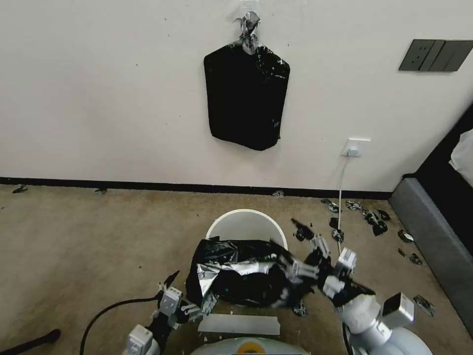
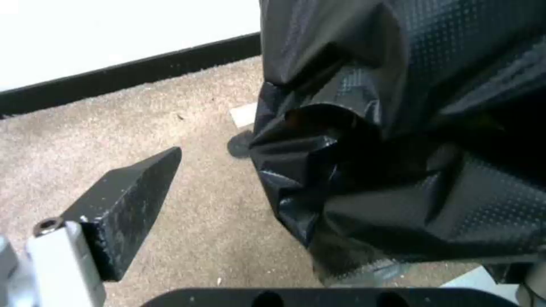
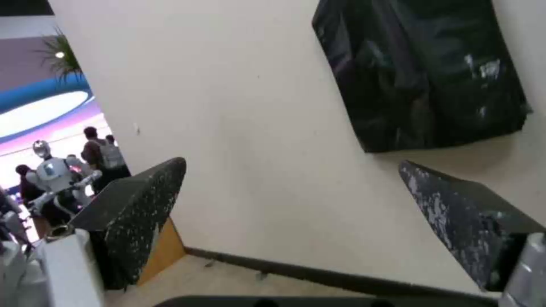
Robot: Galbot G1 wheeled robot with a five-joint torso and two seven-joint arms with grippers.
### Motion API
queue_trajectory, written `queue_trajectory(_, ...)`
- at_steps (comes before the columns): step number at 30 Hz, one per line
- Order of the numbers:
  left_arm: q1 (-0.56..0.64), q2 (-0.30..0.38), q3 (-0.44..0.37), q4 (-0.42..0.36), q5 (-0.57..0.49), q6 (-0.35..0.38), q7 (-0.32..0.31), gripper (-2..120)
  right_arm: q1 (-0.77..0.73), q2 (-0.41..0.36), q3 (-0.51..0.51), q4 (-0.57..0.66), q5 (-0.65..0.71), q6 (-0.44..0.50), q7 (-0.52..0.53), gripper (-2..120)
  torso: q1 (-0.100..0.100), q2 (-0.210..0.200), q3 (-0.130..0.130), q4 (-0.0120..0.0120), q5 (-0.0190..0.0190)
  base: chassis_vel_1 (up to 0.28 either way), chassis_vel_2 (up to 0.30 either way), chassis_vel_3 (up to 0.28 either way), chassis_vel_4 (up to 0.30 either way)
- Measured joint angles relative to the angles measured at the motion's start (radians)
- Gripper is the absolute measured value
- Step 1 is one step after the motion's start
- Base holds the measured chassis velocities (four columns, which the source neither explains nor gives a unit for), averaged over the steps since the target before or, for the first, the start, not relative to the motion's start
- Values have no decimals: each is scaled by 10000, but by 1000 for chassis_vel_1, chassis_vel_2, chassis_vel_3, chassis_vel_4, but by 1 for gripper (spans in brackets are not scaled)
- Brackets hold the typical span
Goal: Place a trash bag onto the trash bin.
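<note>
The white trash bin (image 1: 245,223) stands on the carpet just ahead of me. The black crinkled trash bag (image 1: 235,277) is draped over its near rim and front, while the far part of the bin's mouth stays uncovered. My left gripper (image 1: 189,294) is low at the bag's left edge and open. In the left wrist view one of its fingers (image 2: 131,200) stands clear over the carpet, and the bag (image 2: 398,140) hangs across and hides the other. My right gripper (image 1: 293,246) is raised at the bag's right side, pointing at the wall. It is open (image 3: 291,164) with nothing between its fingers.
A flat black bundle (image 1: 246,93) with a knotted top hangs on the wall behind the bin. Small black scraps (image 1: 369,215) litter the carpet at the right, below a wall socket (image 1: 355,147) with a cable. A grey furniture edge (image 1: 433,241) runs along the right. A white strip (image 1: 239,324) lies by my base.
</note>
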Motion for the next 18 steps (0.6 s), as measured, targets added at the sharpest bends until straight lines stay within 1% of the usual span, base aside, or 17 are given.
queue_trajectory(6, 33, 15, -28, -77, -9, -122, -13, 100, 275, -146, 34, 206, -262, -19, 411, 100, 0, 0, 0, -1, -1, 0, 0, 0, 0)
queue_trajectory(8, 79, 12, -81, -187, -26, -214, -39, 100, 640, -226, -73, 216, -1514, -20, 1088, 100, 0, 0, 0, -1, -1, 0, 0, 0, 0)
queue_trajectory(9, 97, 1, -108, -240, -73, -294, -62, 100, 859, -266, -148, 162, -2445, -20, 1505, 100, 0, 0, 0, 0, 0, 0, 0, 0, 0)
queue_trajectory(10, 97, 1, -108, -240, -73, -294, -62, 100, 859, -266, -148, 162, -2445, -20, 1505, 100, 0, 0, 0, 0, 0, 0, 0, 0, 0)
queue_trajectory(11, 125, -31, -152, -323, -270, -459, -74, 100, 1320, -348, -302, 7, -4687, -182, 2311, 100, 0, 0, 0, 0, 0, 0, 0, 0, 0)
queue_trajectory(12, 138, -48, -185, -374, -420, -534, -56, 100, 1640, -430, -463, -64, -6013, -447, 2812, 100, 0, 0, 0, 0, -1, 0, 0, 0, 0)
queue_trajectory(13, 138, -48, -185, -374, -420, -534, -56, 100, 1640, -430, -463, -64, -6013, -447, 2812, 100, 0, 0, 0, 0, -1, 0, 0, 0, 0)
queue_trajectory(14, 144, -67, -247, -407, -561, -574, 87, 100, 1975, -531, -754, -109, -7132, -866, 3334, 100, 0, 0, 0, 0, 0, 0, 0, 0, 0)
queue_trajectory(15, 140, -79, -334, -416, -653, -581, 334, 100, 2301, -628, -1045, -122, -7809, -1324, 3798, 100, 0, 0, 0, 0, 1, 0, 0, 0, 0)
queue_trajectory(16, 140, -79, -334, -416, -653, -581, 334, 100, 2301, -628, -1045, -122, -7809, -1324, 3798, 100, 0, 0, 0, 0, 1, 0, 0, 0, 0)
queue_trajectory(17, 103, -85, -497, -409, -734, -582, 938, 100, 2854, -773, -1498, -121, -8483, -2276, 4330, 100, 0, -1, 0, 3, 0, 0, 0, 0, 0)
queue_trajectory(18, 66, -68, -550, -383, -762, -582, 1263, 100, 3064, -831, -1648, -95, -8748, -2807, 4455, 100, 0, -2, 1, 4, 1, 0, 0, 0, 0)
